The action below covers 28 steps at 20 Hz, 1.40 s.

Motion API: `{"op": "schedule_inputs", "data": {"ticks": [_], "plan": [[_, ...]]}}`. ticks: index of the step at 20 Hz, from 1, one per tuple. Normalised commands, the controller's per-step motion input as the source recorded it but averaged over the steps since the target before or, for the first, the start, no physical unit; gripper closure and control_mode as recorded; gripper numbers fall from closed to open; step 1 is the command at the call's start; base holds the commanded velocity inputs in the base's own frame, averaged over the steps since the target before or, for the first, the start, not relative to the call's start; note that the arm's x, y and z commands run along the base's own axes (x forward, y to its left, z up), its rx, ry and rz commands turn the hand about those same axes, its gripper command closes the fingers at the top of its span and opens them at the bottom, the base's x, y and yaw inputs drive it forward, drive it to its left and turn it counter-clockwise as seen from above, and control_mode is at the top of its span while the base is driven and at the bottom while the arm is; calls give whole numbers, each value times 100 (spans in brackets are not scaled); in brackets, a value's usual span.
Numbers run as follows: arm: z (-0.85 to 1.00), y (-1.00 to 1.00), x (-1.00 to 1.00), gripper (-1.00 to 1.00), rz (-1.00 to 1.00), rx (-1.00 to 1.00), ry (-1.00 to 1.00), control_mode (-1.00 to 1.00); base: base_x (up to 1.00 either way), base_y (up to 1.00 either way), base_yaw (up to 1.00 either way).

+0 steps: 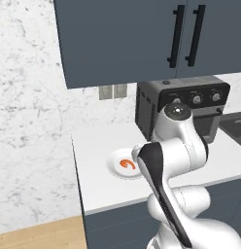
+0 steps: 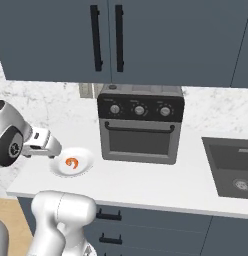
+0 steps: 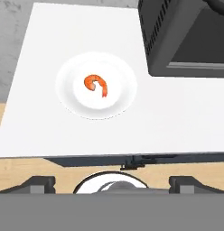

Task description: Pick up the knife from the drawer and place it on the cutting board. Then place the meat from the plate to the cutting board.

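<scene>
One gripper [image 3: 112, 182] is held wide open and empty, high over the counter; the meat [image 3: 95, 84] on the plate [image 3: 123, 97] is seen ahead, slightly left.

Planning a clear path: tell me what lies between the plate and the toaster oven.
Nothing: in the hand view, bare white counter separates the plate from the toaster oven. The meat lies on the plate.

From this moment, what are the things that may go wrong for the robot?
1. The small orange-red curved meat lies on the round white plate near the white counter's corner; a push might slide the plate off.
2. The black toaster oven stands beside the plate; the arm could hit it.
</scene>
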Motion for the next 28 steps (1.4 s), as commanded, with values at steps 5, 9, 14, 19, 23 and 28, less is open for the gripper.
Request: {"op": "schedule_inputs", "data": {"ticks": [5, 9, 14, 19, 23, 28], "plan": [[-23, 0, 15, -100, 5, 0, 6, -100, 0, 0, 0], [-24, 0, 21, -100, 3, 0, 2, -100, 0, 0, 0], [-34, 0, 27, -100, 4, 1, 0, -100, 0, 0, 0], [-38, 0, 36, -100, 5, 0, 2, -100, 0, 0, 0], [-23, 0, 46, -100, 5, 0, 0, -100, 0, 0, 0], [-25, 2, 43, -100, 3, 0, 0, -100, 0, 0, 0]]}}
